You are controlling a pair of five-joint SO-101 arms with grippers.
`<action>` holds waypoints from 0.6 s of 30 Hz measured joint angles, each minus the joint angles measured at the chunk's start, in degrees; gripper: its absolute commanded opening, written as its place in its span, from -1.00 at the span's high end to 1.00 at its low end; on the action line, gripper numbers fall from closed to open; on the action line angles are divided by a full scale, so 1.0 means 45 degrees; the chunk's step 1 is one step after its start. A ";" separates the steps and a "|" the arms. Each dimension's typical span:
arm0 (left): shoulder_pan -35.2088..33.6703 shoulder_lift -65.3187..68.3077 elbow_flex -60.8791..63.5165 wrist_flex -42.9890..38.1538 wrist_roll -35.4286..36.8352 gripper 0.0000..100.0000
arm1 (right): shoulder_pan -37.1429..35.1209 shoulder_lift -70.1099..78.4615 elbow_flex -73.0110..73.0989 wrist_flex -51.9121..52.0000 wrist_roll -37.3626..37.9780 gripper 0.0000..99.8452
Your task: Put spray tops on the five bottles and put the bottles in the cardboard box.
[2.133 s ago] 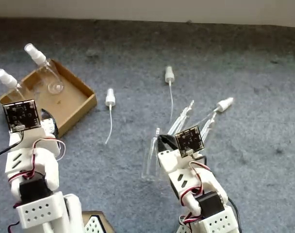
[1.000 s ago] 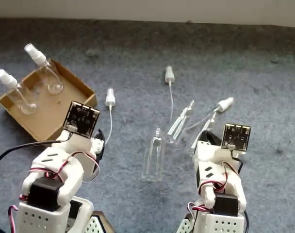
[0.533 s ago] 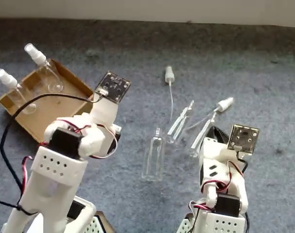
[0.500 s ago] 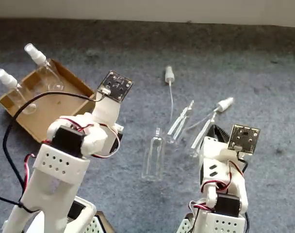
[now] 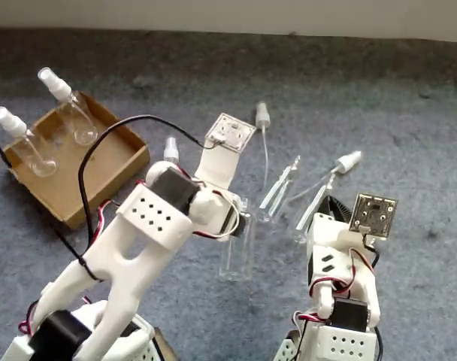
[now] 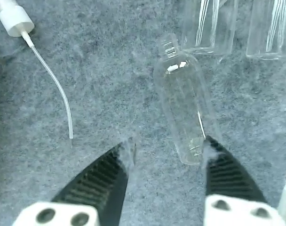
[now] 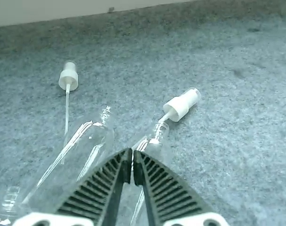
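Note:
A clear uncapped bottle lies on the grey carpet, and my left gripper hangs open just above its base end, one finger on each side. In the high view that bottle lies at the middle under the left gripper. Two more clear bottles lie to its right. My right gripper is shut and empty, just short of those two bottles. Three spray tops lie loose. The cardboard box holds two capped bottles.
The box sits at the far left of the carpet. A pale wall strip runs along the far edge. Open carpet lies to the right of the right arm and beyond the spray tops.
The left arm has swung from the cardboard box across to the right and now hangs over the middle bottle. The right arm drew back off the bottles earlier and has since held still.

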 measured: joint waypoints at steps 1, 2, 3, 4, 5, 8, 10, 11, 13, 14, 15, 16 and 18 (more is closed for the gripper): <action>-0.0020 0.0371 -0.0137 0.0000 0.0078 0.43 | 0.0000 0.0000 0.0000 0.0000 0.0000 0.99; -0.0039 0.0742 -0.0274 0.0000 0.0078 0.43 | 0.0000 0.0000 0.0000 0.0000 0.0000 0.99; -0.0039 0.1114 -0.0410 0.0000 0.0117 0.43 | 0.0000 0.0000 0.0000 0.0000 0.0000 0.99; -0.0020 0.1485 -0.0527 -0.0098 0.0117 0.43 | 0.0000 0.0000 0.0000 0.0000 0.0000 0.99; 0.0000 0.1817 -0.0645 -0.0332 0.0137 0.43 | 0.0000 0.0000 0.0000 0.0000 0.0000 0.99; 0.0020 0.2872 -0.0860 -0.1153 0.0176 0.43 | 0.0000 0.0000 0.0000 0.0000 0.0000 0.99; 0.0039 0.3516 -0.0860 -0.1719 0.0176 0.43 | 0.0000 0.0000 0.0000 0.0000 0.0000 0.99; 0.0059 0.3790 -0.0860 -0.2012 0.0176 0.43 | 0.0000 0.0000 0.0000 0.0000 0.0000 0.99; 0.0059 0.4278 -0.0860 -0.2462 0.0176 0.43 | 0.0000 0.0000 0.0000 0.0000 0.0000 0.99; 0.0059 0.4532 -0.0860 -0.2657 0.0176 0.43 | 0.0000 0.0000 0.0000 0.0000 0.0000 0.99; 0.0039 0.4728 -0.0860 -0.2852 0.0176 0.43 | 0.0000 0.0000 0.0000 0.0000 0.0000 0.99; 0.0039 0.4943 -0.0860 -0.3048 0.0176 0.43 | 0.0000 0.0000 0.0000 0.0000 0.0000 0.99; 0.0039 0.5294 -0.0860 -0.3263 0.0176 0.43 | 0.0000 0.0000 0.0000 0.0000 0.0000 0.99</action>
